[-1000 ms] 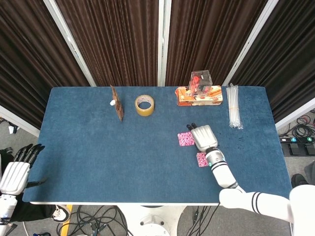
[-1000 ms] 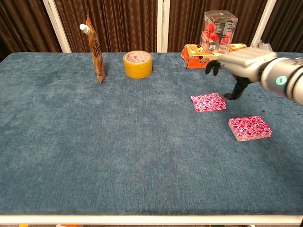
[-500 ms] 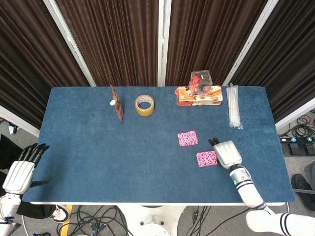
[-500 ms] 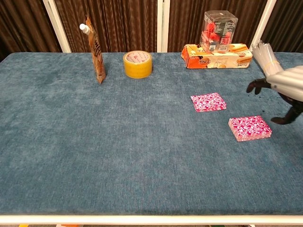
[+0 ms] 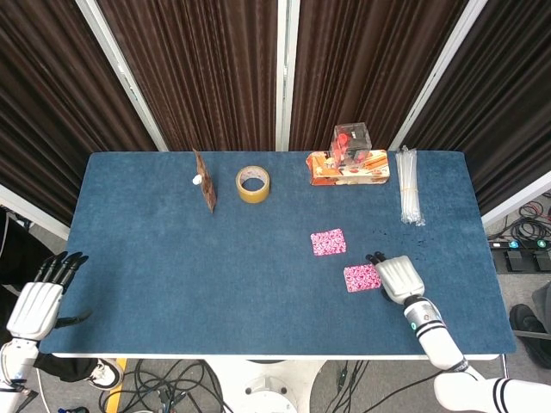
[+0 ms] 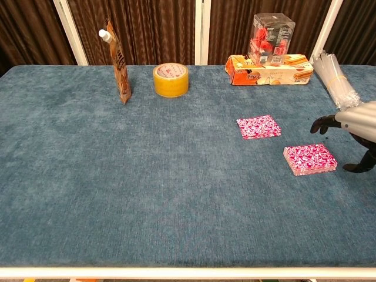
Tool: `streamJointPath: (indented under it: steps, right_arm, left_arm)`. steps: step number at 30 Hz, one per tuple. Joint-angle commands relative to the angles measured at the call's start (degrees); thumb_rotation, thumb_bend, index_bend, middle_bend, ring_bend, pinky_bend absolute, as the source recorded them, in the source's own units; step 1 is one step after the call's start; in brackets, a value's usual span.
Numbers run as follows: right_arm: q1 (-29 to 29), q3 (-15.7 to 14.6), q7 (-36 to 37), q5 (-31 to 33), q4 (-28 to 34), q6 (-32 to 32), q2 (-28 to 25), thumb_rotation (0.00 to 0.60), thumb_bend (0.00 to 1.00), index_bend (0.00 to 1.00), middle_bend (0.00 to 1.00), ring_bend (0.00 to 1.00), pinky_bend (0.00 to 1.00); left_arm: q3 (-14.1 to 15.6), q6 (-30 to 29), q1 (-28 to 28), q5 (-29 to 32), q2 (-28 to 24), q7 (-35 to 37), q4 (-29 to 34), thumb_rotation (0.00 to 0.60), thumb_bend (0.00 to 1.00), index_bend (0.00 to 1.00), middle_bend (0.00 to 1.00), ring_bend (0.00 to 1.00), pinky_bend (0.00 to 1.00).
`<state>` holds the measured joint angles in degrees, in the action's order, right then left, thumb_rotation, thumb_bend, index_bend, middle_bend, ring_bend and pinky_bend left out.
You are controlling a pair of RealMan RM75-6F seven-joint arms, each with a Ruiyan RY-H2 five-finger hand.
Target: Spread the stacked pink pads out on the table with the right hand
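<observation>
Overall scene: seen from above, a blue cloth-covered table (image 5: 172, 258) with the robot's two white hands at its near edge.
Stack of pink pads: a short pile (image 5: 362, 277) lies on the right half of the table, toward the near edge; the chest view (image 6: 310, 159) shows several thin layers.
Single pink pad: one pad (image 5: 328, 242) lies flat by itself, just up and left of the stack, not touching it.
Right hand: the hand (image 5: 399, 278) sits just right of the stack, fingers apart and holding nothing; whether a fingertip touches the stack's edge is hard to tell.
Left hand: the hand (image 5: 34, 308) hangs off the table's near left corner, fingers spread, empty.
Handling: the pads look thin, light and somewhat soft, so they likely slide easily on each other but drag on the cloth.
Where to take hold: probably the top pad's right edge, pinched or pressed from above and slid off sideways.
</observation>
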<state>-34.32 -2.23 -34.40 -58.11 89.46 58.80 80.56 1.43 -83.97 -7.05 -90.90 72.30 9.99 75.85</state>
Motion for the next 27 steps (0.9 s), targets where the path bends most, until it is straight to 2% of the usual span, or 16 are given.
streamJointPath:
  steps: [1,12,27]
  right_arm:
    - [-0.07,0.27,0.07,-0.18,-0.41,-0.41,0.66,0.6,0.16,0.2,0.21,0.75,0.8]
    - [-1.3,1.84,-2.08,1.16,-2.32,-2.18,3.84,0.6,0.16,0.2,0.2,0.75,0.8]
    - [-2.1,2.18,-5.03,3.49,-3.11,-2.69,5.96,0.6,0.18,0.24,0.24,0.75,0.8]
  left_arm:
    - [-0.02,-0.04,0.04,0.05,0.04,0.21,-0.17,0.6,0.0,0.11,0.09,0.0,0.1]
    - [-0.04,-0.21,0.2,0.22,0.24,1.19,-1.0,0.6,0.0,0.11,0.09,0.0,0.1]
    - [-0.14,-0.66,0.54,0.46,0.25,2.63,-1.86,0.6,0.0,0.11,0.09,0.0,0.1]
